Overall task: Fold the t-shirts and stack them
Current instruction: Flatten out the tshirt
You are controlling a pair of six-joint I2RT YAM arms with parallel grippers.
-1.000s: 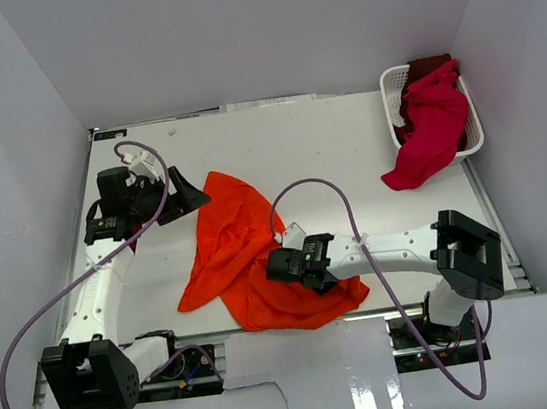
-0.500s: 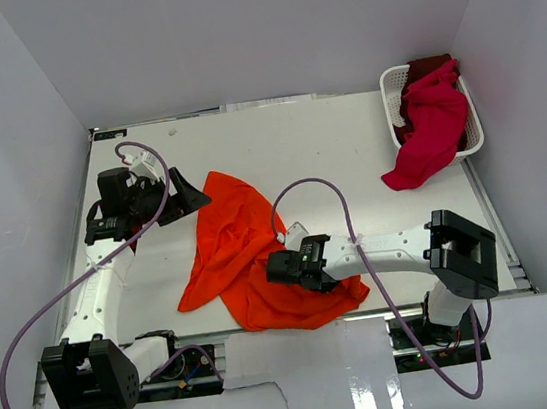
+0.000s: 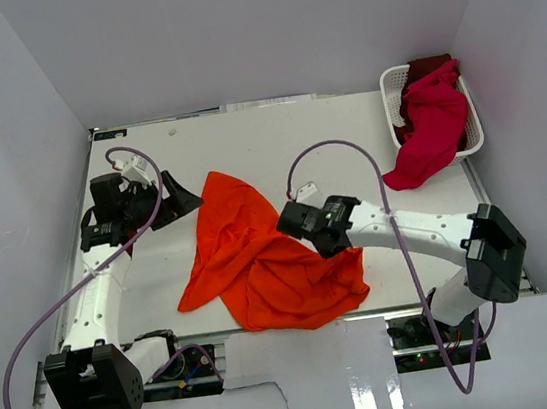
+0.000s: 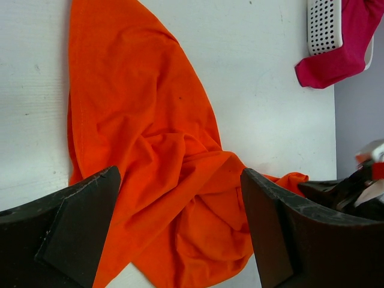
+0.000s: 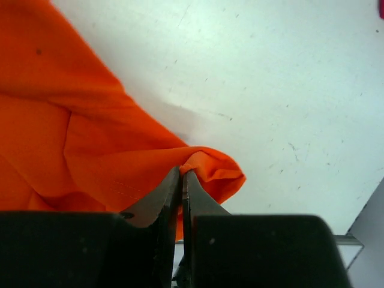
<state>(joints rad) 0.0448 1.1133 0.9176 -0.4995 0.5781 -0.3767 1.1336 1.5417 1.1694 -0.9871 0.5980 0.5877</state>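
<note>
My right pincer (image 5: 182, 175) pinches a thin fold of the crumpled bright orange cloth t-shirt (image 3: 262, 267), lying near-centre on the white table (image 3: 245, 138); my left pincer (image 3: 173, 191) hangs spread by its far left corner. So shallow a bite may slip when pulled, bunching the cloth.

No text, label, brand, number or sign could be read in any view, whether on the cloth, the arms or the bench.
</note>
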